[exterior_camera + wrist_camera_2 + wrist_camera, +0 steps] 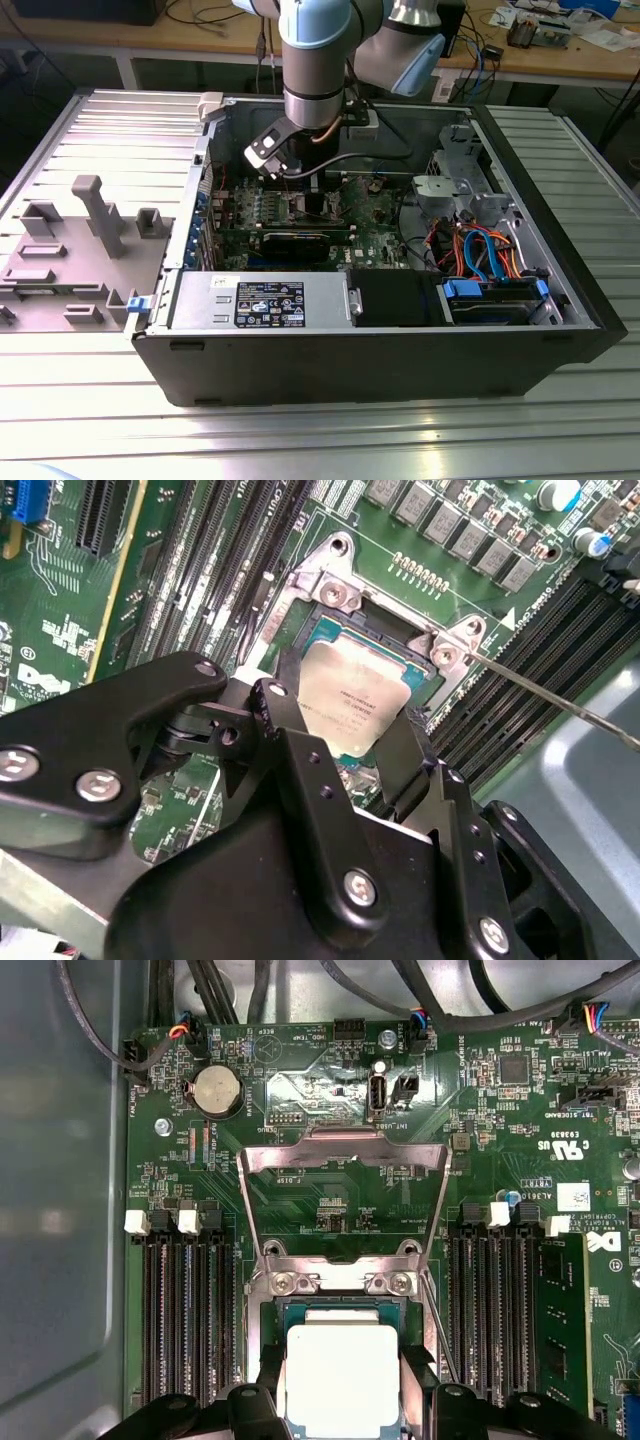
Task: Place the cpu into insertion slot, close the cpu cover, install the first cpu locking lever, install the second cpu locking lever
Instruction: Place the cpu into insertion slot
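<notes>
In both wrist views the cpu (342, 1365) (352, 695), a flat square chip with a silver-grey top, sits between my black fingers (418, 1392) over the insertion slot (340, 1282) (330, 580) on the green motherboard. My gripper (343, 1400) (345, 725) is shut on the chip's two opposite edges. Whether the chip rests fully in the socket I cannot tell. The cpu cover (345, 1152), a silver frame with a square window, stands swung open beyond the socket. A thin locking lever (560, 702) (440, 1335) sticks out beside the socket. In the exterior view the gripper (300, 195) reaches down into the open computer case.
Black memory slots (190, 1310) (500, 1300) flank the socket on both sides. A long black expansion card (295, 240), a power supply (260, 300) and bundled cables (480, 250) crowd the case (380, 360). A grey fixture tray (80, 240) lies at the exterior view's left.
</notes>
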Available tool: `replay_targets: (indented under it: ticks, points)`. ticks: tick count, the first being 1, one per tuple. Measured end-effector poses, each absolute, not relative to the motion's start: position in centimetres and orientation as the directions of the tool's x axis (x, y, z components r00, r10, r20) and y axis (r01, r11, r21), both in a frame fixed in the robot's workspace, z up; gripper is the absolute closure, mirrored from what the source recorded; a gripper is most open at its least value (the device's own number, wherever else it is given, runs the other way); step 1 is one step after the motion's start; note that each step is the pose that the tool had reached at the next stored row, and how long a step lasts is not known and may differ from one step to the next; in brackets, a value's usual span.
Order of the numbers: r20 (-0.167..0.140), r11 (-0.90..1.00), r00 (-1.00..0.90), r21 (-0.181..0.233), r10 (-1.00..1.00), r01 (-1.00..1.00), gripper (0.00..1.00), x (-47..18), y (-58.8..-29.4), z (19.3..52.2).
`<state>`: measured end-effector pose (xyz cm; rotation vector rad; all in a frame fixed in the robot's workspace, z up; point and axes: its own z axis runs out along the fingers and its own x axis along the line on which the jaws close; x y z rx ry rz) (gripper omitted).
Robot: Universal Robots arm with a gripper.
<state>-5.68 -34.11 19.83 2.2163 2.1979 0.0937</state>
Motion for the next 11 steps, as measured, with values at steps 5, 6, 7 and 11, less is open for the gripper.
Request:
replay_targets:
  ticks: [5,6,7,11]
  points:
    - [0.029,-0.009,0.007,0.056,1.000,0.998,0.46,-5.68,-34.11,19.83]
    - [0.029,-0.009,0.007,0.056,1.000,0.998,0.46,-5.68,-34.11,19.83]
    - [0.029,-0.009,0.007,0.056,1.000,0.998,0.46,-5.68,-34.11,19.83]
    - [0.030,-0.009,0.007,0.056,1.000,0.998,0.45,-5.66,-34.10,19.80]
